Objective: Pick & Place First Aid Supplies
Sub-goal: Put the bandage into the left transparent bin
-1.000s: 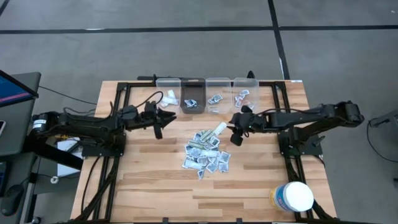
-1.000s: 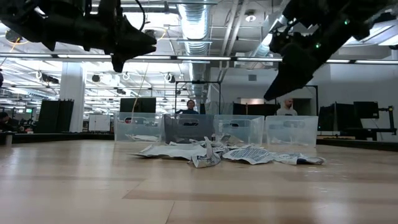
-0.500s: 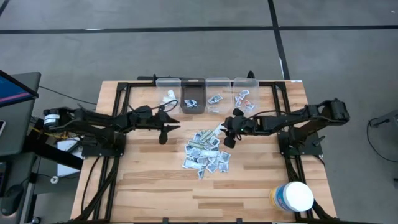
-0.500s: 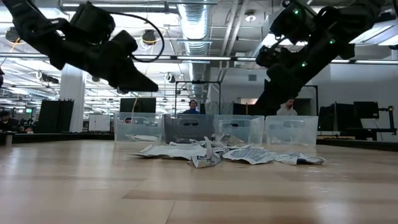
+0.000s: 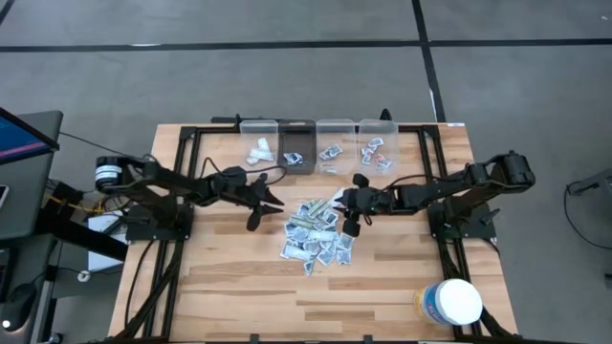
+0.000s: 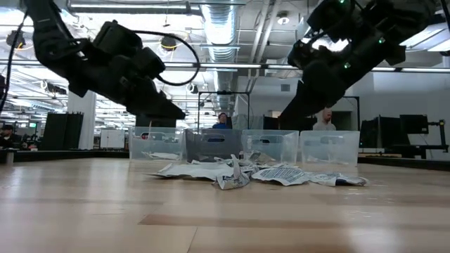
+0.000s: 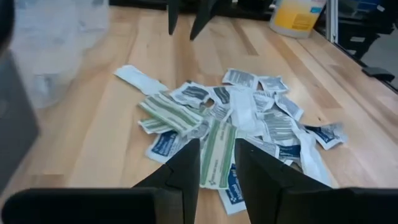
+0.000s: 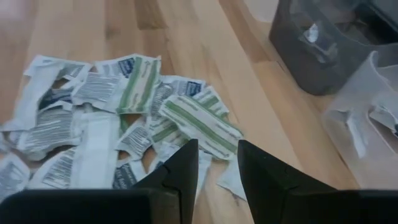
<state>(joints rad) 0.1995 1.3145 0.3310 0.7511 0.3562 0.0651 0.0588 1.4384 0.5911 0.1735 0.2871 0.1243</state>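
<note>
The first aid supplies [image 5: 317, 236] lie heaped mid-table. Left gripper [image 5: 267, 208] hovers just beside the heap, right gripper [image 5: 349, 218] over its far edge — both with fingers slightly spread, empty. Beyond stand the bins [image 5: 318, 145], some packets inside.

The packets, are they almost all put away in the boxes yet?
Not yet. A few packets already lie in the bins at the back. Both grippers, left and right, are open and empty above the pile. Most packets are still on the table.
</note>
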